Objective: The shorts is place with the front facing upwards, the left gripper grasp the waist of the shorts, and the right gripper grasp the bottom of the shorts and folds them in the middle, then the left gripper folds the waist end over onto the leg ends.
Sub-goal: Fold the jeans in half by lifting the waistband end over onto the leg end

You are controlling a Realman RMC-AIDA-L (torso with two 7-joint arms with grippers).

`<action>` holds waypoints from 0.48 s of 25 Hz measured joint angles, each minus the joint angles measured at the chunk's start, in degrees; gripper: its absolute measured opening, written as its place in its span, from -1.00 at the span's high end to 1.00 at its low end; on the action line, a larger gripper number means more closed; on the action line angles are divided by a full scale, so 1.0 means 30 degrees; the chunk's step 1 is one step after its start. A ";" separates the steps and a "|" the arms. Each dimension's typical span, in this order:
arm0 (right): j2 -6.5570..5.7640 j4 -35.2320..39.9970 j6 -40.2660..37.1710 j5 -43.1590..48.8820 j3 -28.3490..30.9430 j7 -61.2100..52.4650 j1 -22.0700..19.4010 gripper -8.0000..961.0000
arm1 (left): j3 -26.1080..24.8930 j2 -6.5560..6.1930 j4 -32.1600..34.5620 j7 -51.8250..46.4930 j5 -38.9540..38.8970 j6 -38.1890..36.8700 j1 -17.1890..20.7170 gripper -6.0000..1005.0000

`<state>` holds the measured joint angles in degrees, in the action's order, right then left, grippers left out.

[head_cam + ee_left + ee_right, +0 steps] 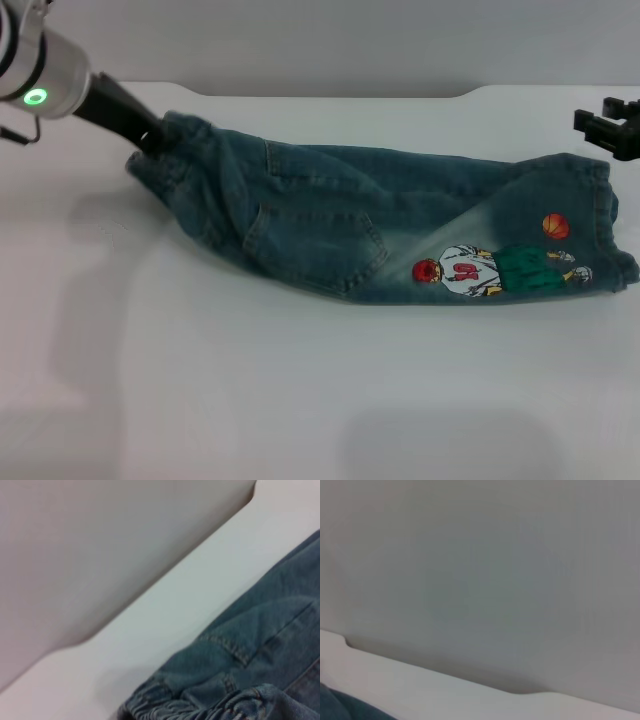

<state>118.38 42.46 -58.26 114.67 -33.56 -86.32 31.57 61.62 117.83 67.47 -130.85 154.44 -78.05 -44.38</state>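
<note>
The blue denim shorts (380, 220) lie folded lengthwise across the table, with the cartoon basketball-player print (490, 268) facing up near the right end. My left gripper (152, 138) is shut on the gathered waist (185, 135) at the far left end. The left wrist view shows the ruffled waist (200, 707) and denim close by. The leg ends (605, 225) lie flat at the right. My right gripper (605, 125) hovers open just behind them, apart from the cloth. A corner of denim (340, 707) shows in the right wrist view.
The white table (300, 400) stretches bare in front of the shorts. Its back edge, with a stepped notch (470, 93), meets a grey wall (330, 40) close behind the shorts.
</note>
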 joint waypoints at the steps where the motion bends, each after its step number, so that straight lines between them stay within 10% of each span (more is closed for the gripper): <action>1: -0.0009 -0.0208 0.0056 -0.0061 -0.0007 0.0124 0.0103 0.07 | 0.0512 0.0006 0.0466 -0.0148 -0.0199 -0.0024 -0.0073 0.90; 12: 0.0069 -0.3610 0.1121 -0.2156 -0.0014 0.3284 0.1455 0.07 | 0.2489 0.0032 0.3217 -0.0792 -0.0835 -0.0191 -0.0236 0.89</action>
<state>118.58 31.63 -54.90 108.20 -33.60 -76.46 35.93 69.09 117.92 77.13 -133.22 151.94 -78.62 -45.09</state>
